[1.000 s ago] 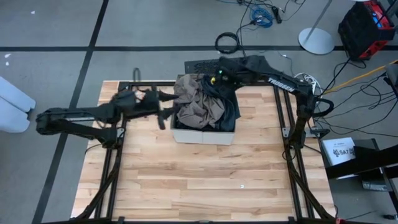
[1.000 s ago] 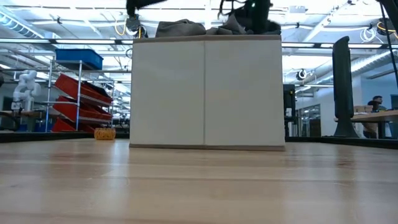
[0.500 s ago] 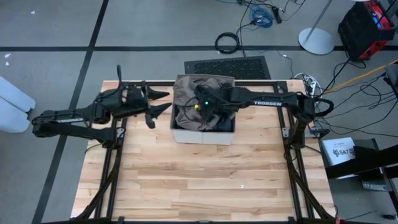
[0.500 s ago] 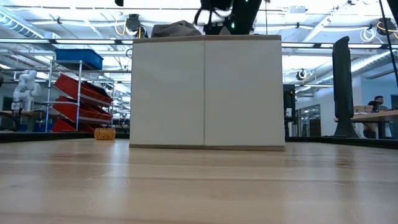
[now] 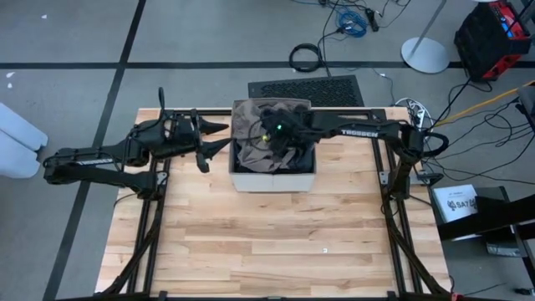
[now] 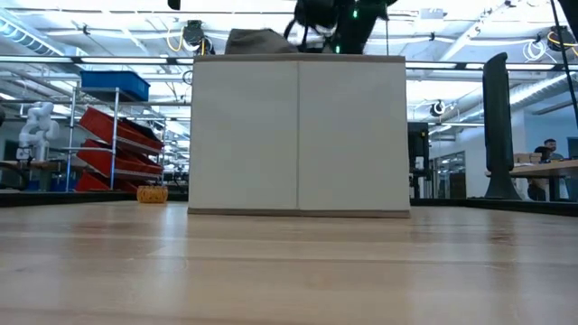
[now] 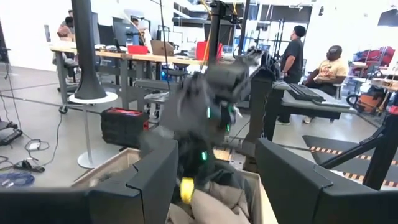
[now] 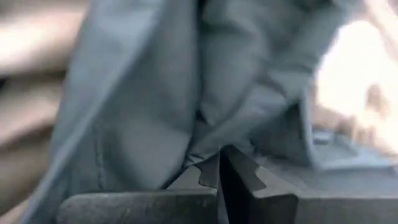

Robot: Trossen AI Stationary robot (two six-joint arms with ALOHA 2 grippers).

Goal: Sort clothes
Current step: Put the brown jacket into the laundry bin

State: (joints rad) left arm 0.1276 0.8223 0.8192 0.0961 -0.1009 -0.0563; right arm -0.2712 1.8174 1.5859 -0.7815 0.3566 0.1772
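Right gripper (image 5: 269,138) has swung from the box's far rim to over its middle since a second ago, jaws clamped on the dark slate garment (image 8: 155,93); I read that as stuffing it in. The beige box (image 5: 273,180) holds the tan-brown garment (image 5: 251,134) too. Left gripper (image 5: 219,136) waits beside the box, jaws wide, above the bench (image 5: 267,242).

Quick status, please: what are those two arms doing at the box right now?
Right pincer shut on dark slate fabric garment, over beige square fabric box. Left pincer open, empty, beside the box. Tan-brown garment piled inside. Nothing in the way.
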